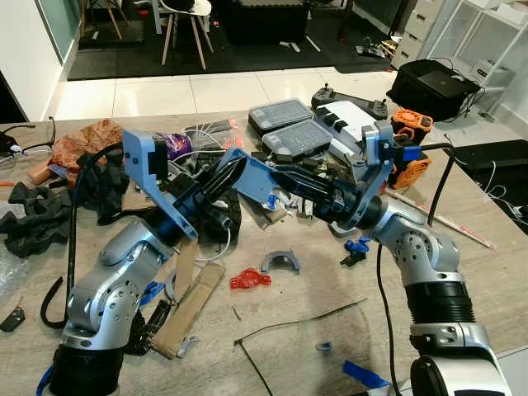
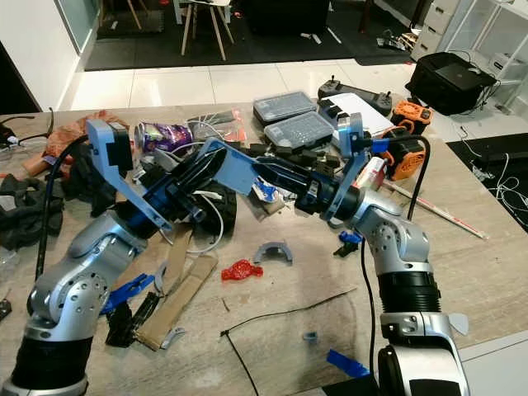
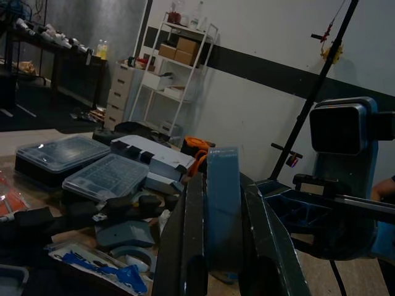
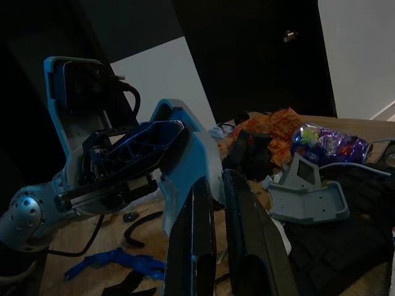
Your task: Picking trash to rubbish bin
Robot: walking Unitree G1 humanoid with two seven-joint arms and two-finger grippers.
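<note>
1. Above the cluttered worktop (image 1: 495, 289), the left claw (image 1: 235, 165) and the right claw (image 1: 276, 175) both clamp one blue-grey flat piece (image 1: 256, 173) between them.
2. The left wrist view shows a white shelf unit (image 3: 179, 74) with boxes against the wall.
3. The right wrist view shows a purple drinks can and orange wrapper (image 4: 271, 126).
4. Two lidded organiser cases (image 1: 289, 128) lie closed, contents unclear.
5. A red wrapper (image 1: 249, 280) lies loose on the worktop.
</note>
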